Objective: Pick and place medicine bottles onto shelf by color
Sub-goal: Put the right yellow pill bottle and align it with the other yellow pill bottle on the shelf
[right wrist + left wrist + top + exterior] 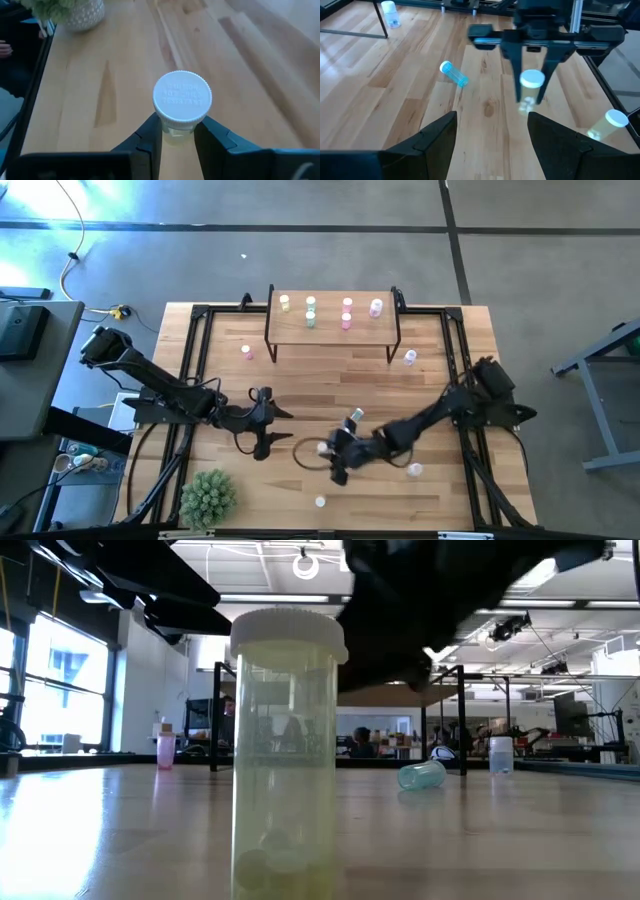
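Two gripper fingers of the right gripper (pixel 178 136) clamp a white-capped yellow bottle (pixel 182 102) low and centre in the high view; the left gripper (pixel 268 424), left of it, gapes empty.

The bottle (pixel 181 107) between the black fingers (pixel 150 137) is pale yellow with a white cap. On the light wood shelf (pixel 333 325) stand yellow, green and pink bottles. A blue bottle (pixel 454 74) lies on the tan wood table (pixel 330 390). The plant (pixel 208 496) is spiky green in a white dotted pot.
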{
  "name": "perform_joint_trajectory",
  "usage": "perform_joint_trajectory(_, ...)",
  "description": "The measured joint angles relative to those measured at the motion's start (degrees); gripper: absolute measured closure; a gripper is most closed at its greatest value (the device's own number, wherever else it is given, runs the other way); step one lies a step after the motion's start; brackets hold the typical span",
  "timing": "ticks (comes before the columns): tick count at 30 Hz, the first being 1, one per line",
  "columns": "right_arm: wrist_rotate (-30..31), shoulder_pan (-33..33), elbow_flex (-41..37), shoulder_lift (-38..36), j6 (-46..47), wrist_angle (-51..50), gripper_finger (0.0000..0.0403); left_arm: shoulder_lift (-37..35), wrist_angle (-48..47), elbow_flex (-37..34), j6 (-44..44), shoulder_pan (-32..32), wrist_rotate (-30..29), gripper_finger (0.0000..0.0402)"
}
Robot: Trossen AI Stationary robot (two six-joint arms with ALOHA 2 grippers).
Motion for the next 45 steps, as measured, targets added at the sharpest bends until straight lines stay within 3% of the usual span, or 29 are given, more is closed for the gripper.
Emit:
perform_joint_trajectory(10, -10.6, -10.4, 4.8, 0.0, -10.9, -4.2, 0.0320, 0.0, 3.0, 0.0, 5.9, 6.7, 1.0, 0.0167)
perform_joint_trajectory(18, -11.5, -15.9, 8.7, 0.0, -17.8, -9.7, 0.0320, 0.0, 3.5, 0.0, 8.0, 13.8, 9.4, 0.0167)
perform_joint_trajectory(29, -14.4, -21.1, 12.5, 0.0, -20.1, -14.1, 0.0320, -0.1, 3.7, 0.0, 10.9, 19.9, 12.4, 0.0167)
perform_joint_trajectory(45, -18.0, -24.6, 12.6, 0.0, -23.4, -12.9, 0.0320, 0.0, 3.4, 0.0, 13.7, 24.9, 15.3, 0.0167)
